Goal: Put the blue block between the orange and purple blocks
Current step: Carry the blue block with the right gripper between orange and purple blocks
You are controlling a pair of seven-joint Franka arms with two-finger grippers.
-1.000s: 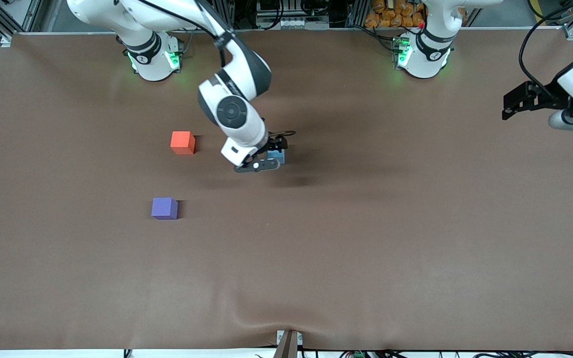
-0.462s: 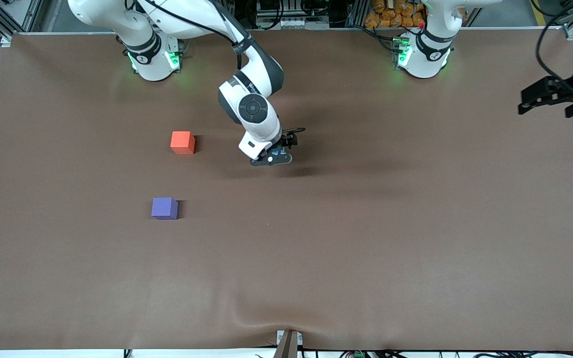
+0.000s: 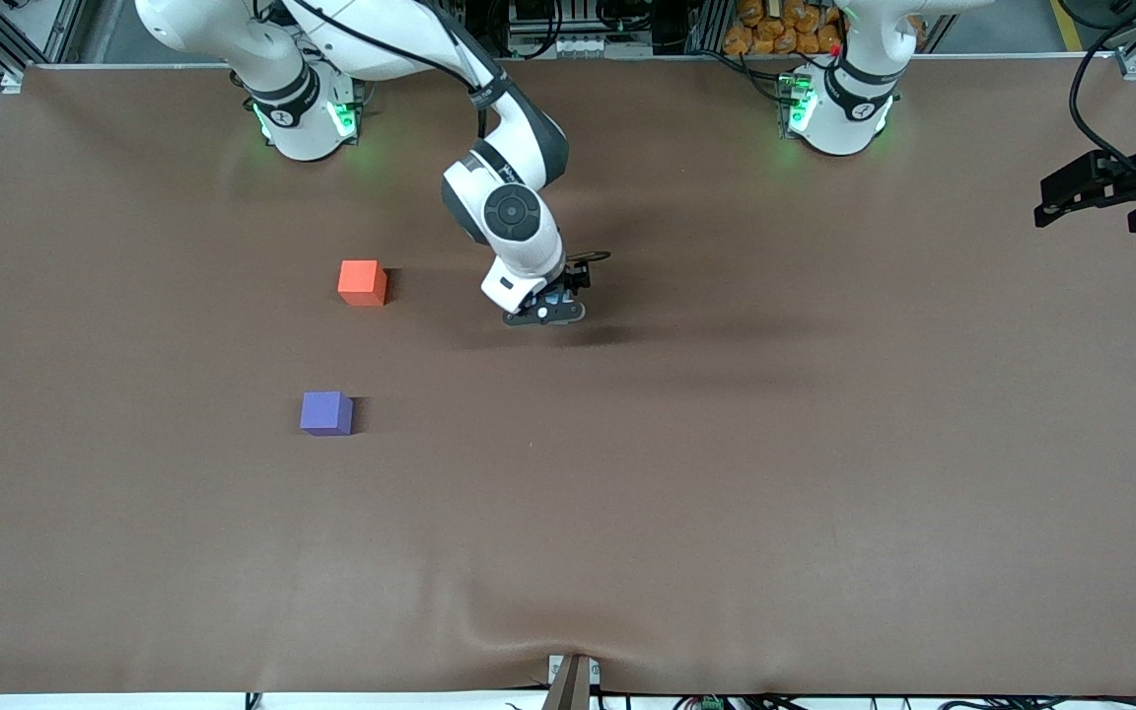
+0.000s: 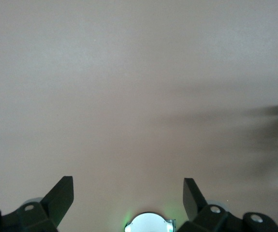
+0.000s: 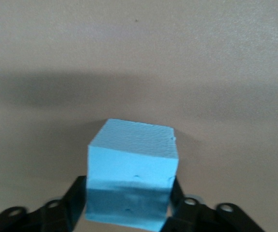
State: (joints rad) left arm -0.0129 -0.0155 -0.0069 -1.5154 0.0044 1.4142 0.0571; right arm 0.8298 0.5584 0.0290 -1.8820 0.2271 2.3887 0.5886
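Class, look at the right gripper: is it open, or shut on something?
Not yet shut, but closing on the blue block. In the right wrist view both fingers of the right gripper flank the cube.

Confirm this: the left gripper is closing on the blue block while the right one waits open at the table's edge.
Wrong arms. The right gripper is closing on the blue block, as the right wrist view shows. The left gripper waits open over bare table at its own end.
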